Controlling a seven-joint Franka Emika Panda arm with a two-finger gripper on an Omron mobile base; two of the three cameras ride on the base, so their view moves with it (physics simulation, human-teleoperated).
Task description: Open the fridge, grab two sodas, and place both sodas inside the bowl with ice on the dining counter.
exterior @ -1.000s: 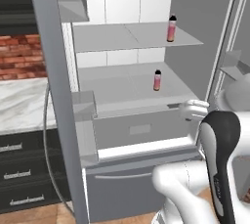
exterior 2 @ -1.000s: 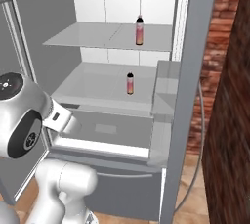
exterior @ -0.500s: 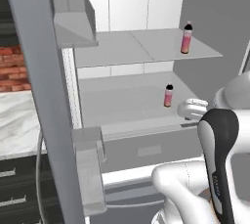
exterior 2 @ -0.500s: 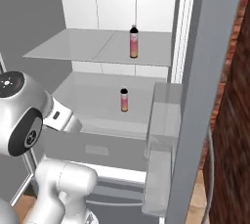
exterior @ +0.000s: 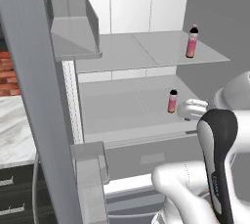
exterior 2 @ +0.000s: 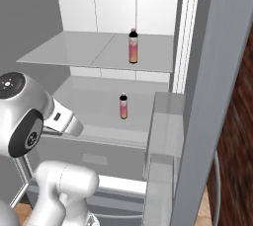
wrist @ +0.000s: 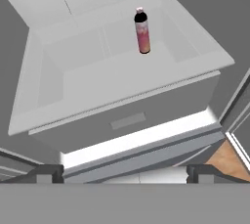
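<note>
Two dark fingertips [wrist: 49,173] stand wide apart at the bottom of the hand view, so the gripper [wrist: 124,174] is spread open and holds nothing. It hangs in front of the open fridge [exterior: 146,12], looking down over the front edge of the lower shelf [wrist: 122,88]; below that edge a bright strip of light shows, and a wedge of tan floor [wrist: 225,159] appears at the lower right of the hand view. On that lower shelf one of the sodas [wrist: 142,31] stands upright, well apart from the fingertips and back from the shelf's front edge; the left base view shows the same lower bottle [exterior: 172,101] near the white wrist of the arm [exterior: 195,109], and the right base view shows it [exterior 2: 123,106] alone toward the middle of the shelf. On the upper shelf [exterior: 146,52] the second soda [exterior: 192,42] stands upright near the shelf's right side in the left base view, and above the lower bottle in the right base view [exterior 2: 133,46]. Both fridge doors stand open, with the left door [exterior: 34,96] and its bins [exterior: 73,27] close in the left base view. Beyond that door are red brick [exterior: 7,74] and a marble top [exterior: 14,135] over dark drawers [exterior: 12,196].
</note>
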